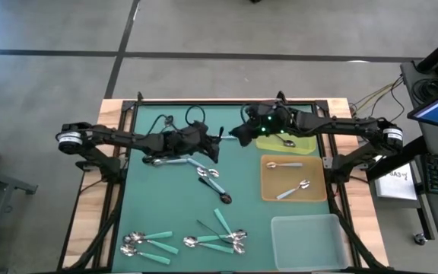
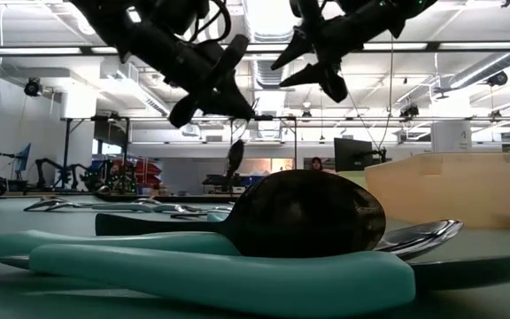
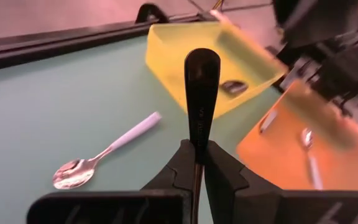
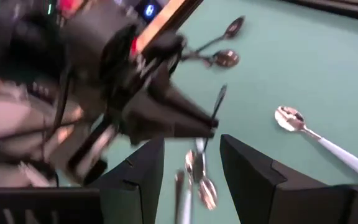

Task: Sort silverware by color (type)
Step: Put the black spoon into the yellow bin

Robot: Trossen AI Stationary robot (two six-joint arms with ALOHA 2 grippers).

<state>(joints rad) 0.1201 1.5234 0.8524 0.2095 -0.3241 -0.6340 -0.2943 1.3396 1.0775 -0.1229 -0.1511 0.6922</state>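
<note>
My left gripper [image 3: 197, 150] hovers over the middle of the green table [image 1: 158, 198], shut on a black-handled spoon [image 3: 202, 81]. My right gripper [image 4: 191, 160] is open and faces it from close by, just left of the yellow tray [image 1: 304, 143]; in the high view they are the left gripper [image 1: 213, 141] and the right gripper [image 1: 239, 135]. Loose light-blue spoons [image 1: 172, 160] and a black spoon [image 1: 223, 197] lie flat on the table. Teal spoons [image 1: 152, 242] lie near the front edge. My left gripper pinches the black spoon's handle between its two fingers, part-way down the shaft [image 3: 197, 144]. The spoon stands roughly upright across the fingertips, and its broad handle end [image 3: 202, 65] sticks up above them. It is lifted clear of the table. The bowl end hangs down below the fingers.
The yellow tray holds one dark spoon [image 1: 286, 141]. An orange tray [image 1: 268, 190] beside it holds two light-handled spoons [image 1: 295, 189]. A clear tray [image 1: 310, 240] sits at the near right corner. More teal spoons [image 1: 220, 238] lie in a heap near the front.
</note>
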